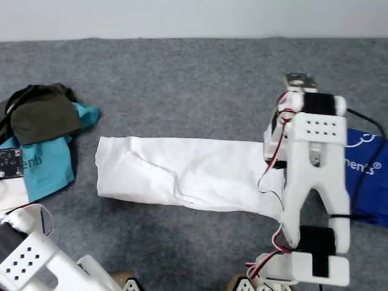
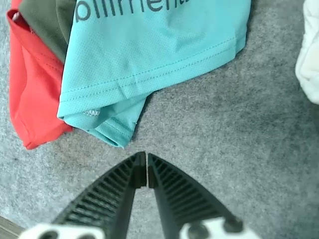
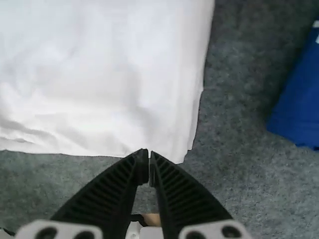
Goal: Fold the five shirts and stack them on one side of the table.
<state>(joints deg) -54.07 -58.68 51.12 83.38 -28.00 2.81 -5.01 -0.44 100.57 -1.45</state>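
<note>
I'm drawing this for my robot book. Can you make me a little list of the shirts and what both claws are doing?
white shirt: folded into a long strip, in the middle of the grey table
pile at one side: olive shirt lying over the teal shirt, with the red shirt in the same pile
blue shirt: at the other side, partly behind an arm
left gripper: shut, empty, above bare table near the teal shirt
right gripper: shut, tips at the white shirt's edge

Five shirts, white (image 1: 182,176), teal (image 1: 47,167), olive (image 1: 42,116), red (image 2: 30,89), blue (image 1: 367,179); two arms, left (image 1: 27,260), right (image 1: 315,163).
</note>
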